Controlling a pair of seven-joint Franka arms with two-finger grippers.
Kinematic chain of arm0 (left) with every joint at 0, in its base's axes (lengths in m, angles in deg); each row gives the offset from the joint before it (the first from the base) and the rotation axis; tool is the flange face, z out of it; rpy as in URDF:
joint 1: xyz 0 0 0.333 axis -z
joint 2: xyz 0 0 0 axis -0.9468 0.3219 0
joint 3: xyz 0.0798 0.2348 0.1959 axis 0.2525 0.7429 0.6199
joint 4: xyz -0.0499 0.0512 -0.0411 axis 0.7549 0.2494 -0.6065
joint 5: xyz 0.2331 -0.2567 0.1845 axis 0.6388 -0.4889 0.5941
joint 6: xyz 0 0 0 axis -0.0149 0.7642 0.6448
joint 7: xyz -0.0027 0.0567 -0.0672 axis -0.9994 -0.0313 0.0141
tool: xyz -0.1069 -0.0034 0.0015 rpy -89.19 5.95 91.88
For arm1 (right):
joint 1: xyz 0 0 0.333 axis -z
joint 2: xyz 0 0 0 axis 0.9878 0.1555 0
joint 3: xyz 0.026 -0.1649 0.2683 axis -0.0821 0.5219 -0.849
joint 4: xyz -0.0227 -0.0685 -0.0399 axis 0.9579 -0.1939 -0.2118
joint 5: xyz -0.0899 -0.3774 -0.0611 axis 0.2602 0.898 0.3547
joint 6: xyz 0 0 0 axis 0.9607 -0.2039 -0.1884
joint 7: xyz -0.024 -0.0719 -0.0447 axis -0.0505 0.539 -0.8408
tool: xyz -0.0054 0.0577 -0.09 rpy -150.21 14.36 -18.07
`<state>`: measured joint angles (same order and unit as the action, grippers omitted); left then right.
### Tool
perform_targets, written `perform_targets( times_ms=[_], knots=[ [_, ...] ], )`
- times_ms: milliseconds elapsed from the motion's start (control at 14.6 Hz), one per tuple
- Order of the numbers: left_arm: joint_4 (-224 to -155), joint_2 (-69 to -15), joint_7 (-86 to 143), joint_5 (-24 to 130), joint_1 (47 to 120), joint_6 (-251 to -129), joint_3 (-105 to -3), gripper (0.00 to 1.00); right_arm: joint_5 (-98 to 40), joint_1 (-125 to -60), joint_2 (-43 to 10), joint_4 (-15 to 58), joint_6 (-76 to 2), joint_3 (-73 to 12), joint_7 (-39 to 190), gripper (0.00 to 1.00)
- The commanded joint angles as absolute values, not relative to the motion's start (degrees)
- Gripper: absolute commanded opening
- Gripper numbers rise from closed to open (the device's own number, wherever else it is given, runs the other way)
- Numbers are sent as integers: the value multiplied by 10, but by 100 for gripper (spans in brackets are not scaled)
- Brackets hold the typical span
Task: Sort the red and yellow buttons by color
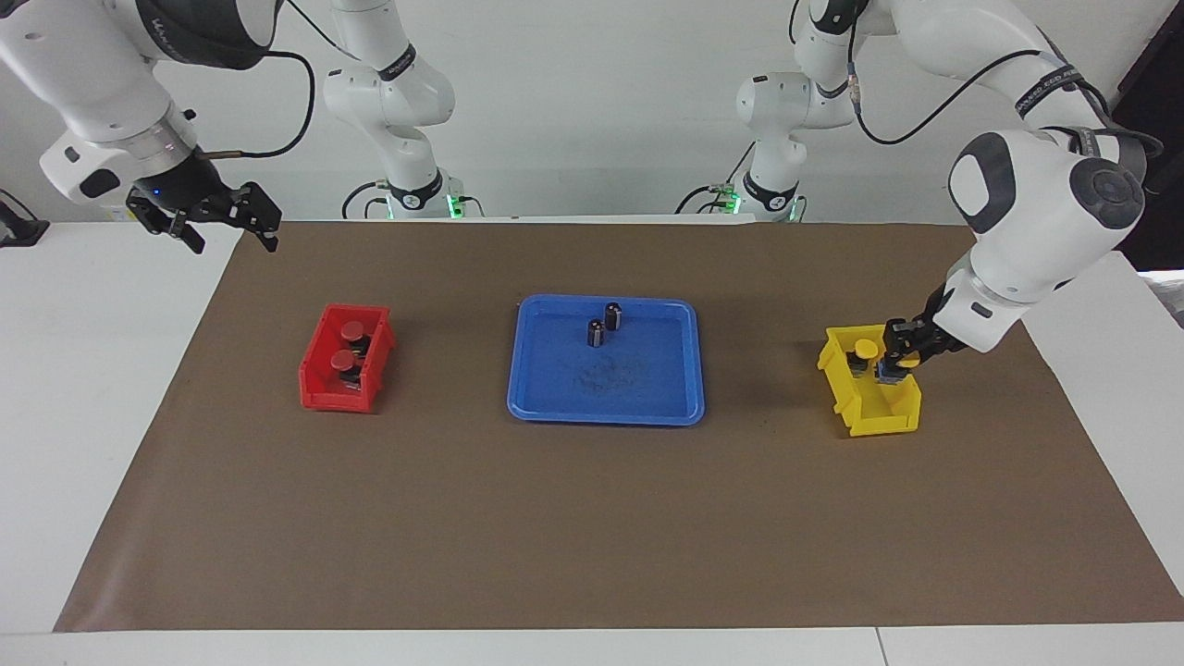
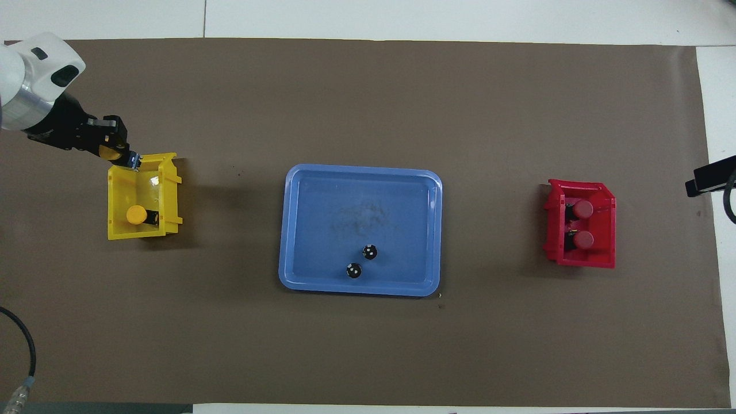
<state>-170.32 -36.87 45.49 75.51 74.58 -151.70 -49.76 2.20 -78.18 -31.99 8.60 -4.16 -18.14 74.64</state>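
Two red buttons (image 1: 352,330) (image 1: 344,359) lie in the red bin (image 1: 338,393) toward the right arm's end; they also show in the overhead view (image 2: 583,208) (image 2: 583,239). One yellow button (image 1: 865,349) (image 2: 136,214) lies in the yellow bin (image 1: 883,421) (image 2: 141,234) toward the left arm's end. My left gripper (image 1: 895,368) (image 2: 122,153) is shut on the other yellow button (image 1: 907,363) (image 2: 108,152) and holds it over the yellow bin. My right gripper (image 1: 227,227) is open and empty, raised over the table's end near the red bin, and waits.
A blue tray (image 1: 610,393) (image 2: 356,195) lies mid-table between the bins. Two dark capless cylinders (image 1: 613,315) (image 1: 596,333) stand in it, on the side nearer the robots. A brown mat (image 1: 592,527) covers the table.
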Motion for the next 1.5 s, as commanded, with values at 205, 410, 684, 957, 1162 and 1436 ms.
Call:
perform_targets(
  times_ms=[205,410,684,957,1162,1436],
  knots=[
    [-1832,-411,483,745,739,-1632,-501,1,23,-790,-323,88,-48,-174,754,100],
    [-1863,-411,483,745,729,-1667,-501,1,42,-792,-323,88,-49,-177,755,100],
    [-1903,-404,483,745,724,-1720,-501,1,42,-791,-324,90,-49,-178,755,100],
    [-1932,-405,482,745,725,-1762,-501,42,42,-791,-325,91,-49,-178,754,100],
    [-1902,-405,482,745,724,-1721,-501,68,42,-791,-325,91,-48,-179,752,100],
    [-1818,-407,483,745,722,-1613,-500,70,41,-791,-325,90,-49,-179,752,100]
  ],
)
